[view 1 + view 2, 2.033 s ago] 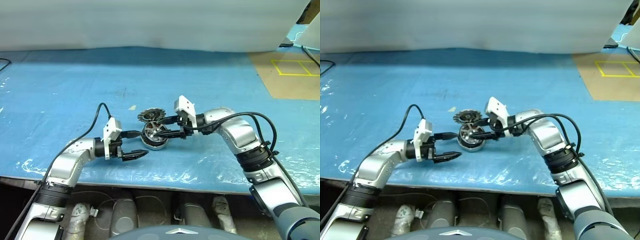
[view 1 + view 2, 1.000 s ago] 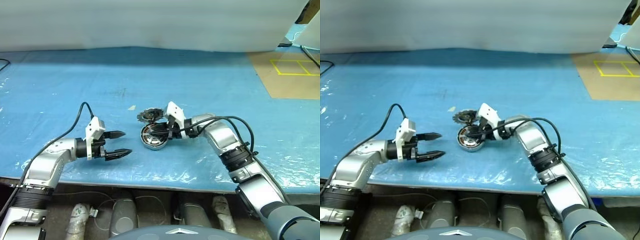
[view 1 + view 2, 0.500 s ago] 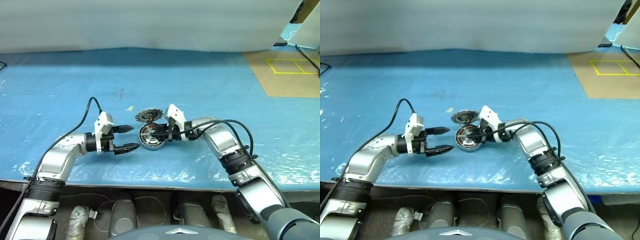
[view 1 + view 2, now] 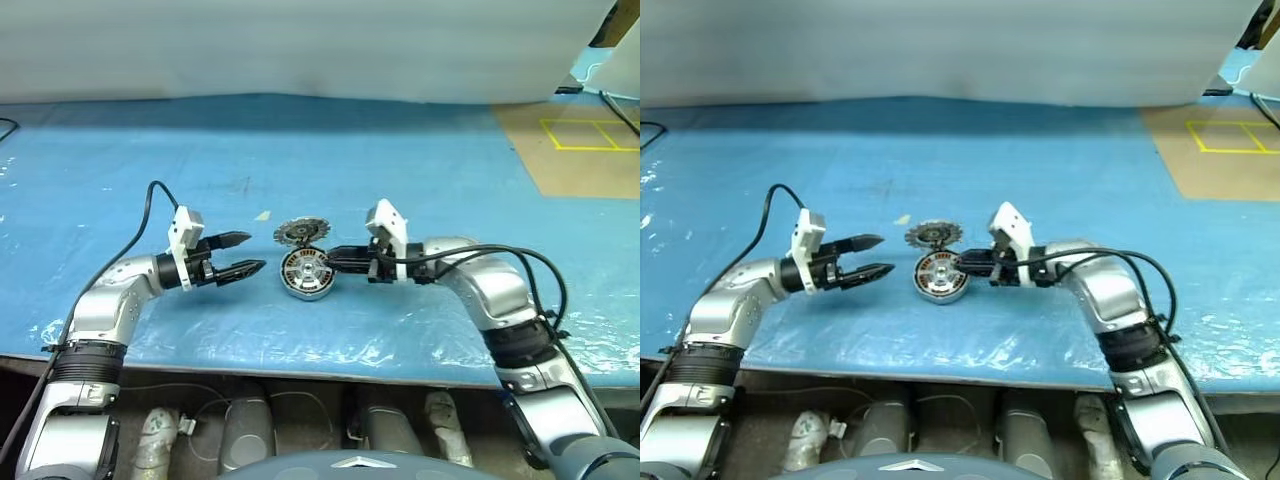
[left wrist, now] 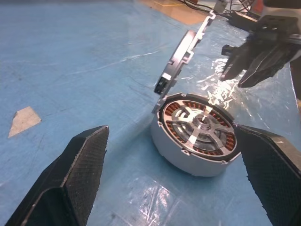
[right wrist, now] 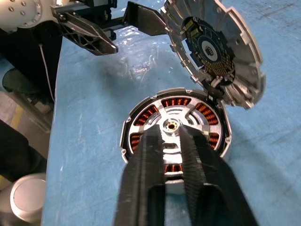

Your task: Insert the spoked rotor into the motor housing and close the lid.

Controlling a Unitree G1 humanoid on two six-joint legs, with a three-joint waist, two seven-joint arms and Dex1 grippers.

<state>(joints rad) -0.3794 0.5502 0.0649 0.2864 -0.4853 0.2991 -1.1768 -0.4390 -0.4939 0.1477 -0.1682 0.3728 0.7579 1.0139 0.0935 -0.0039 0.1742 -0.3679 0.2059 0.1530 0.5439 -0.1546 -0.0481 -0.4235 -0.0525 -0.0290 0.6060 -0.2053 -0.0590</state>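
The motor housing [image 4: 305, 287] is a short silver cylinder standing on the blue sheet, with copper windings showing inside. The spoked rotor [image 6: 171, 111] lies inside it, over the windings. The lid [image 4: 297, 232], a toothed disc, stands hinged open at the housing's far edge. My right gripper [image 4: 330, 262] is shut and empty. It points left, just right of the housing and a little above its rim. My left gripper [image 4: 256, 252] is open and empty, a short gap left of the housing and pointing at it. In the left wrist view its fingers [image 5: 84, 160] frame the housing [image 5: 183, 157].
Crinkled blue plastic sheet [image 4: 450, 180] covers the table, whose front edge [image 4: 300, 352] is close below the arms. A small pale scrap [image 4: 262, 215] lies behind the left gripper. Brown cardboard with yellow tape [image 4: 580, 150] is at the far right.
My right gripper has pulled back to the right, off the housing, and shut. The rotor stays in the housing. My open left gripper has moved away from the housing.
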